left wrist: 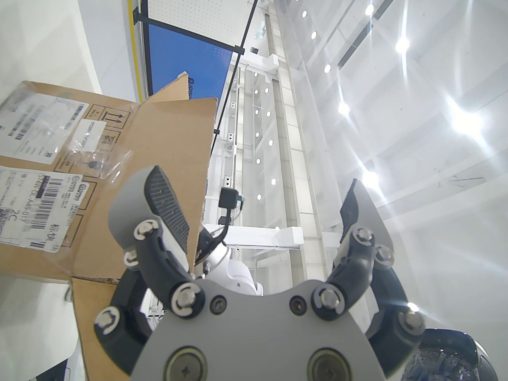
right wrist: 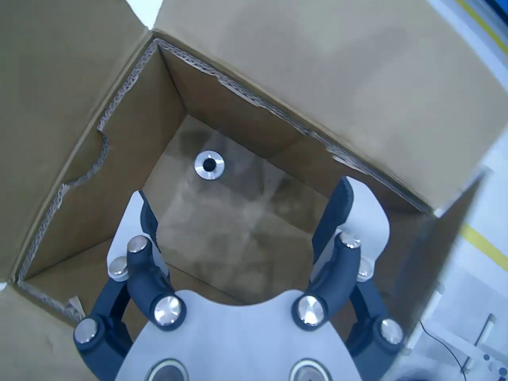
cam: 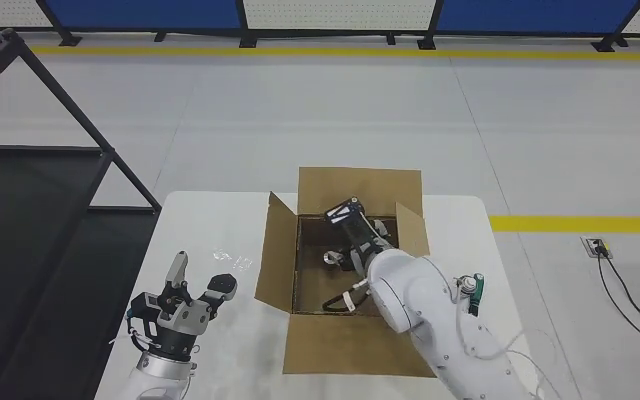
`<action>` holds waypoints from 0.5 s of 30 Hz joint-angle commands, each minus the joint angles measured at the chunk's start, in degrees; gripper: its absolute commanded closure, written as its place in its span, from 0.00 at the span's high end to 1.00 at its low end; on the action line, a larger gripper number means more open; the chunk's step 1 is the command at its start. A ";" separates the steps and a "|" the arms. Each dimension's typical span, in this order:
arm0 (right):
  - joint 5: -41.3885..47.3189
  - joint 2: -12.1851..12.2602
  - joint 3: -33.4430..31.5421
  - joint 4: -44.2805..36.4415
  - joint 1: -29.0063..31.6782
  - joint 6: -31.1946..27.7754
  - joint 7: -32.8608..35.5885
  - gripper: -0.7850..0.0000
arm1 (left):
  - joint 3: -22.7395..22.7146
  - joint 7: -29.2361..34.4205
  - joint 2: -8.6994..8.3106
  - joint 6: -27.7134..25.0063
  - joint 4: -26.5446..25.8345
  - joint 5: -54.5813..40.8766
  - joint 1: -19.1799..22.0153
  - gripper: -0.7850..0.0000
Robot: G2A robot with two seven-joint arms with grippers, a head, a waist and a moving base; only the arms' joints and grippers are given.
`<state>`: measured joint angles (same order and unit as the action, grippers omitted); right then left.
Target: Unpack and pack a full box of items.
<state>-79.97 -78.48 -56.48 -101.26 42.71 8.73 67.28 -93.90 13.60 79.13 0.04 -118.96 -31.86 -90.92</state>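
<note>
The open cardboard box stands mid-table with its flaps spread. My right arm reaches down into it. Inside, my right gripper hangs open above the box floor, holding nothing. A small round metal part with a dark centre hole lies on that floor near a far corner, ahead of the fingertips. My left gripper sits over the table's near left part, left of the box, pointing upward and open with nothing in it. The box's labelled side wall is beside it.
Light glints on the white table between the left gripper and the box, and clear tape shines on the box wall. A dark rack stands off the table's left edge.
</note>
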 commanded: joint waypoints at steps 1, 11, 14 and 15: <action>-2.09 0.73 -3.46 -5.25 3.76 -0.29 0.53 1.00 | 0.00 0.00 0.00 0.00 0.00 0.00 0.00 1.00; -3.70 2.48 -16.75 -15.68 16.82 0.49 -4.20 1.00 | 0.00 0.00 0.00 0.00 0.00 0.00 0.00 1.00; -1.27 2.68 -20.67 -15.45 18.94 0.84 -6.36 1.00 | 0.00 0.00 0.00 0.00 0.00 0.00 0.00 1.00; -0.56 2.75 -22.34 -14.95 19.59 1.40 -7.28 1.00 | 0.00 0.00 0.00 0.00 0.00 0.00 0.00 1.00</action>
<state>-81.47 -75.79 -77.07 -116.62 61.67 9.70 60.95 -93.90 13.60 79.13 0.04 -118.96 -31.86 -90.92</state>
